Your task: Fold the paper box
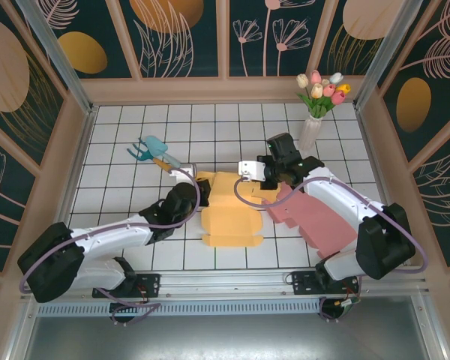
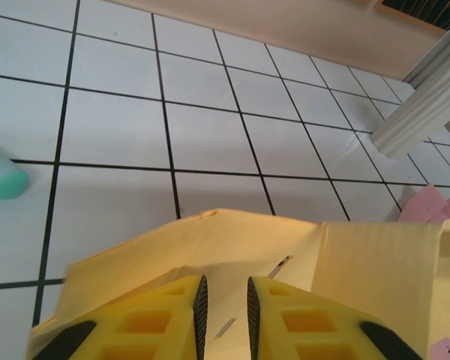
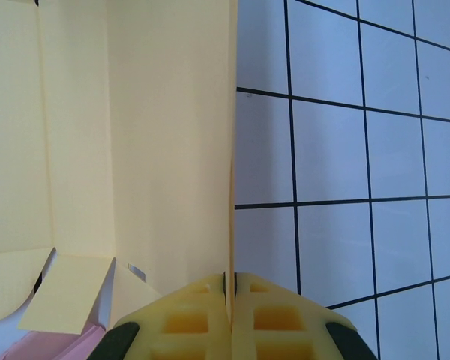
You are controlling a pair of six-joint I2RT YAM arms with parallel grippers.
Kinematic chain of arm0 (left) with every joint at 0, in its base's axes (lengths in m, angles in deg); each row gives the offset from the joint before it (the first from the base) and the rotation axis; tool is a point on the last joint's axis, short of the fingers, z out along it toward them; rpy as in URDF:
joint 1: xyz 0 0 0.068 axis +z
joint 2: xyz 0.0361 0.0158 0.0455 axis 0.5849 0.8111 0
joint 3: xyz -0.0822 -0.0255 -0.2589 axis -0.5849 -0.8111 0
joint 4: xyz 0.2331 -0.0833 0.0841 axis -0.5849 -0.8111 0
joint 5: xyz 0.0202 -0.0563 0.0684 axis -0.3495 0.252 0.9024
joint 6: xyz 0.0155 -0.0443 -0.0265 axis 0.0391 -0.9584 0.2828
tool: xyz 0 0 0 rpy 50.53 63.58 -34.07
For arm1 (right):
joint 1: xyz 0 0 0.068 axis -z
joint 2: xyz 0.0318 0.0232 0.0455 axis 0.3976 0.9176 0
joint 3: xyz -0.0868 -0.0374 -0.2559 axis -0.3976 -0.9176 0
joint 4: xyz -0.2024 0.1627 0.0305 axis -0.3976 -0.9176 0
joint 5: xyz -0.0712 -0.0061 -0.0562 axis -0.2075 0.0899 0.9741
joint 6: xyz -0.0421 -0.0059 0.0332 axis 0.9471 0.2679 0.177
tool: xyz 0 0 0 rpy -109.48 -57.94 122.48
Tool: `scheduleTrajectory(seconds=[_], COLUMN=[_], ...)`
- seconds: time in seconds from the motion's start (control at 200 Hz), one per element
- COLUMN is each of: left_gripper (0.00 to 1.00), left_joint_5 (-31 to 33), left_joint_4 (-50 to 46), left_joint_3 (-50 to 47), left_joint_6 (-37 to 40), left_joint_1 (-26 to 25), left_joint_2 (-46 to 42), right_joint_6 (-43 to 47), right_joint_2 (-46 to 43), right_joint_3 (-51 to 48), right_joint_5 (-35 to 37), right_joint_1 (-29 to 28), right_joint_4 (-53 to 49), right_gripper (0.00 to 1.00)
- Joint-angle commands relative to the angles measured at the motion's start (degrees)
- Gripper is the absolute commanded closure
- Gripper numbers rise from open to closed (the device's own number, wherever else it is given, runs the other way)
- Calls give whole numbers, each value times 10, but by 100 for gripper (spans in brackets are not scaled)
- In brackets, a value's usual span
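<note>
- Yellow paper box blank [image 1: 231, 214] sits mid-table, part-folded.
- Right gripper [image 3: 230, 289], at the blank's 1 o'clock, is pressed together on the thin edge of an upright yellow panel.
- Left gripper [image 2: 223, 300], at 10 o'clock, has its fingers a slit apart with nothing visible between them.
- Risk: the edge pinch slips or creases the panel, which springs flat.
- Risk: with the left side unheld, the blank slides toward the pink cardboard sheet [image 1: 315, 217] at 4 o'clock and snags.
</note>
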State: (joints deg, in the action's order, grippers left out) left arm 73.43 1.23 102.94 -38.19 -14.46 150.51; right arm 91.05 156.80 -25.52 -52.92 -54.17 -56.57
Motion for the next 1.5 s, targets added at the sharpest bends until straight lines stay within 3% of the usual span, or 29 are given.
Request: scheduleTrajectory(seconds=[0.0, 0.651, 0.721, 0.886, 1.006, 1.146, 1.266, 1.496], left_gripper=[76, 81, 82, 82, 83, 83, 84, 84], left_joint_5=[7, 83, 59, -88, -138, -163, -144, -104], left_joint_4=[-25, -79, -68, -5, 9, 26, 33, 5], left_joint_3=[-20, -18, -21, -4, 29, 59, 59, -7], left_joint_6=[-10, -15, -12, -24, -32, -38, -39, -21], left_joint_1=[3, 3, 3, 3, 2, 3, 3, 3], left_joint_2=[-14, 36, 37, 50, 77, 116, 123, -20], right_joint_6=[2, 0, -1, -10, -14, -14, 6, 23], right_joint_2=[-21, -39, -39, -32, -29, -27, -32, -42], right_joint_3=[-9, -16, -15, -10, -10, -7, -23, -45], right_joint_5=[-1, 0, -1, 2, 1, 0, 7, 24], right_joint_1=[-3, -3, -3, -3, -3, -3, -3, -3], right_joint_4=[7, 20, 22, 21, 22, 19, 28, 68], right_gripper=[100, 100, 100, 100, 100, 100, 100, 100])
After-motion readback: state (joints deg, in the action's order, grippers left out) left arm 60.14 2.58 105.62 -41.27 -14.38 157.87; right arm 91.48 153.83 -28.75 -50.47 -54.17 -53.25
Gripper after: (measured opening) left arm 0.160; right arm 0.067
